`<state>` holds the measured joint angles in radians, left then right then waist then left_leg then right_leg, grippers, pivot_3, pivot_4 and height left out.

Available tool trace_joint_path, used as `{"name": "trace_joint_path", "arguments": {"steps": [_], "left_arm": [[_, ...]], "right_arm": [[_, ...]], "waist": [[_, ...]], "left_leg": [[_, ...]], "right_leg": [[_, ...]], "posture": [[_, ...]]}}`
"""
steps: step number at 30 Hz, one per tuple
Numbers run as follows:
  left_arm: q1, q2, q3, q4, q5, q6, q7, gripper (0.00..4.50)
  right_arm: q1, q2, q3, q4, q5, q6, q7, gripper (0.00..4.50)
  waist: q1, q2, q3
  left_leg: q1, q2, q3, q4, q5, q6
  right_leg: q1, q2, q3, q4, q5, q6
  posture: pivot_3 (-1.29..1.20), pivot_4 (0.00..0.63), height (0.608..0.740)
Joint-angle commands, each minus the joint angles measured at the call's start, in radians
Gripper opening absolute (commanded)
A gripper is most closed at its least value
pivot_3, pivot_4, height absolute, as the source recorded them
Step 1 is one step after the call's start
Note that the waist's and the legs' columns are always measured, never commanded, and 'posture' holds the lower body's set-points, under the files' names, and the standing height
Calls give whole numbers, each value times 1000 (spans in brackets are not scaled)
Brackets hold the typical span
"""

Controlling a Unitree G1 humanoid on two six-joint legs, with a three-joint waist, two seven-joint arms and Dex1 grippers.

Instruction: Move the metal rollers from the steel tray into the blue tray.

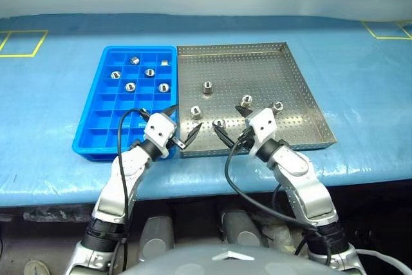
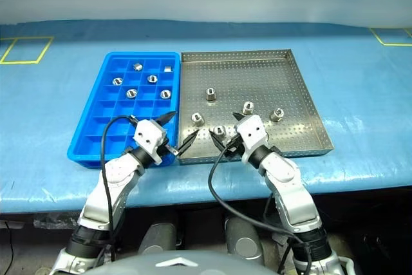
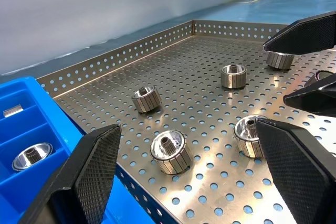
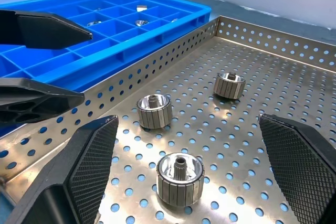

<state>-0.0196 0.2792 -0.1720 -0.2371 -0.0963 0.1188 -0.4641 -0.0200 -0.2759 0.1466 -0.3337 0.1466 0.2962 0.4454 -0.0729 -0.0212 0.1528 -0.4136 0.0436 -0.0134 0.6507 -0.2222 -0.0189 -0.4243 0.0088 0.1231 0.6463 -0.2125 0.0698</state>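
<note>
The steel tray (image 1: 264, 69) sits in the middle of the table, with the blue tray (image 1: 96, 130) touching its left side. Several metal rollers (image 1: 208, 87) stand scattered over the steel tray's near half. Several more (image 1: 130, 85) lie in the blue tray's far compartments. My left gripper (image 1: 182, 122) hovers open over the seam between the two trays at their near edge, holding nothing. Close to its right, my right gripper (image 1: 230, 122) is open and empty over the steel tray's front rim. One roller (image 4: 180, 178) stands just ahead of its fingers (image 4: 89, 166), another (image 3: 170, 153) ahead of the left fingers (image 3: 84, 177).
Both trays rest on a table under a blue cover (image 1: 360, 94), whose front edge runs just below the trays. Yellow tape squares (image 1: 22, 43) mark the far left and far right corners. A pale sheet hangs behind the table.
</note>
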Motion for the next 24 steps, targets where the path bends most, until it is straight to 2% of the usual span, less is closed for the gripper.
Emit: {"name": "trace_joint_path", "arguments": {"steps": [1,17,24], "left_arm": [[1,6,14,-54,-27,-25,-22,4456],[-6,8,33,-66,-50,-20,-31,4456],[-83,19,5,-129,-19,107,-17,4456]], "right_arm": [[-13,-5,-21,-46,25,-16,13,4500],[-2,-10,-42,-70,102,-5,43,4500],[-6,-12,-36,-64,91,-8,28,4500]], "waist": [[0,0,0],[1,0,0],[4,0,0]], "left_leg": [[0,0,0,0,0,0],[0,0,0,0,0,0],[0,0,0,0,0,0]], "right_leg": [[0,0,0,0,0,0],[0,0,0,0,0,0],[0,0,0,0,0,0]], "posture": [[-23,150,740],[-27,150,740],[-27,150,740]]}}
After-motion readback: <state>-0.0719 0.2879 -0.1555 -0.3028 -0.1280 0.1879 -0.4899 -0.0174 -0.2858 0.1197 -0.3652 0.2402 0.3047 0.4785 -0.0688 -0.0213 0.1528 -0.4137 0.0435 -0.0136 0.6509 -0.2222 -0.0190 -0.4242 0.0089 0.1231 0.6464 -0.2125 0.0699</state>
